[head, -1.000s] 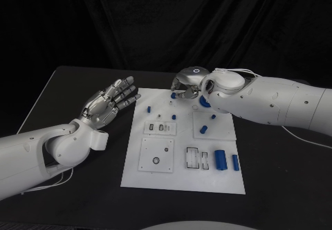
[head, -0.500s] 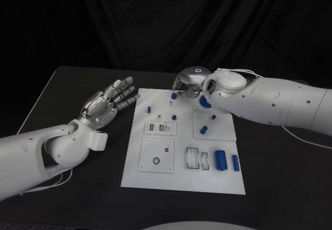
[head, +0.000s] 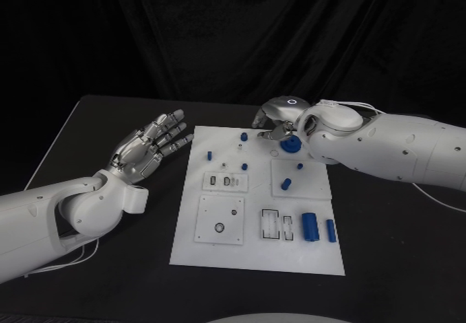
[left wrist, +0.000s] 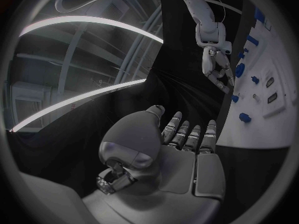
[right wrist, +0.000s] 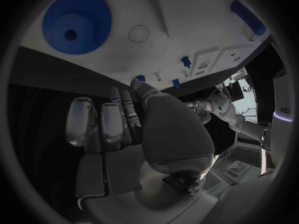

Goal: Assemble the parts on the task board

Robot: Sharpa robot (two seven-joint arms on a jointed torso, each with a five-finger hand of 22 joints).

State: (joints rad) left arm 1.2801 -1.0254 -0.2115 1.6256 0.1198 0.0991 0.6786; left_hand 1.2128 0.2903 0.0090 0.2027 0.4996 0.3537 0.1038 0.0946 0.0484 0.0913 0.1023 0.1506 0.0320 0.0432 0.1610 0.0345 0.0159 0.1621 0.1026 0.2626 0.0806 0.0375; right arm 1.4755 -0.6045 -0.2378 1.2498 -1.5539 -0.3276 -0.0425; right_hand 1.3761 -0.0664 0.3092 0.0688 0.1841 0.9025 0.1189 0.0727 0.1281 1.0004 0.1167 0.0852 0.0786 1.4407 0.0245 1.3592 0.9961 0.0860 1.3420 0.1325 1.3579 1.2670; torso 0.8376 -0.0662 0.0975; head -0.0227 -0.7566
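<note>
Since the earlier frames the right hand (head: 279, 116) has shifted toward the robot's right along the far edge of the white task board (head: 254, 256), so the blue toothed gear wheel (head: 288, 144) it was covering now shows just under it. The left hand (head: 153, 141) has not moved.

The relation that matters: the gear lies flat on the far right part of the board, directly below and just in front of the right hand's fingers, its hole facing up. In the right wrist view the gear (right wrist: 76, 24) sits just beyond the fingertips (right wrist: 118, 94), apart from them. The right hand holds nothing I can make out; its fingers are loosely curled, not clamped, so I judge it empty and open. It is by far the nearer hand.

The left hand hovers palm-sideways off the board's left edge over the black tabletop (head: 107, 114), fingers spread, empty, well apart from the gear.

Around the gear: small blue pegs (head: 243, 135) stand upright in the board to its left, and a short blue cylinder (head: 287, 182) lies nearer the robot. A larger blue cylinder (head: 309, 225) lies by the slotted plate, long axis running away from the robot. The pegs could crowd a reach from the left side.
</note>
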